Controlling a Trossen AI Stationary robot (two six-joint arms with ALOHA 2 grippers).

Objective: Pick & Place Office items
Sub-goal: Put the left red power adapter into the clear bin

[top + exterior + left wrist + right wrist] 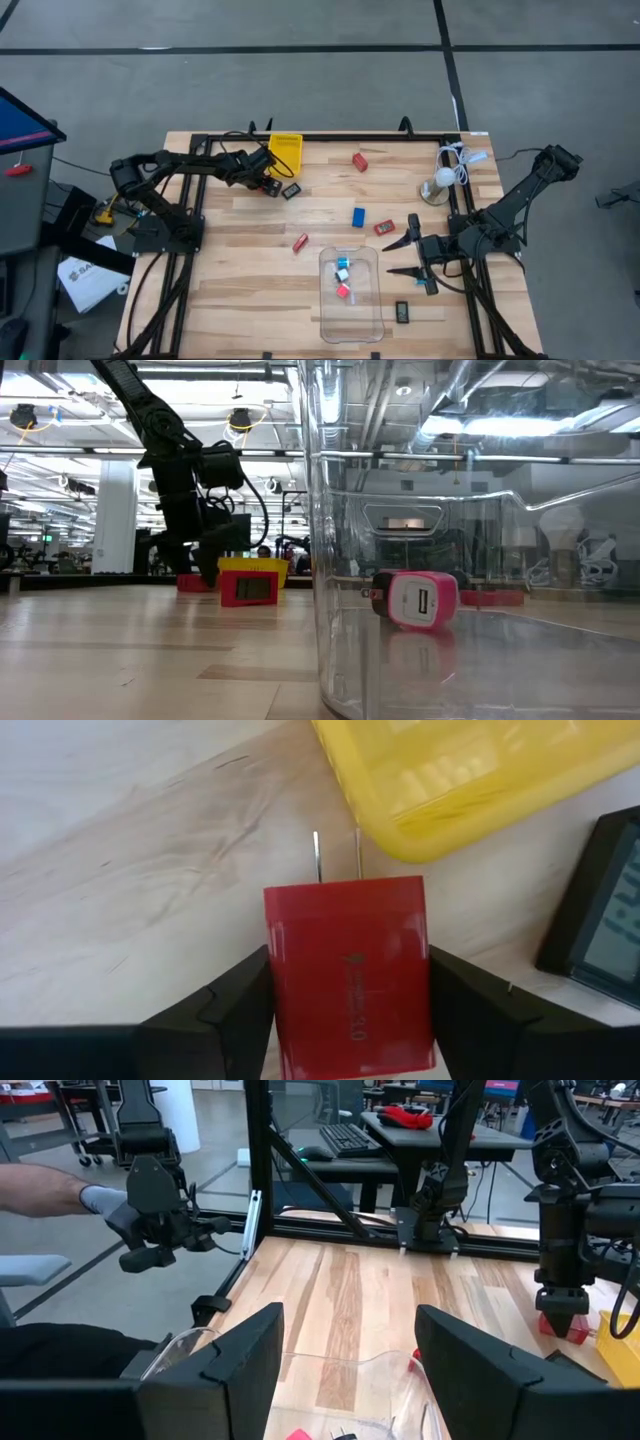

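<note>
Two prongs only we're seeing up close: left gripper clamping red charger marked "3.0"; right gripper spread apart.

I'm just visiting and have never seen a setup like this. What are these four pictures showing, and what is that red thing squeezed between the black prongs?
It's a robot with two dark arms at a wooden table, each ending in a two-finger gripper. One picture looks straight down from above, one sits at table height, and the other two come from cameras on the arms' wrists.

The left gripper, near the yellow tray, is shut on a red plug-in charger; you can see its two metal prongs. A black gadget with a small screen lies beside it.

The right gripper waits open beside the clear plastic bin, which holds a few small pieces, one a pink charger. More red blocks, a blue block and a white lamp lie on the table.
</note>
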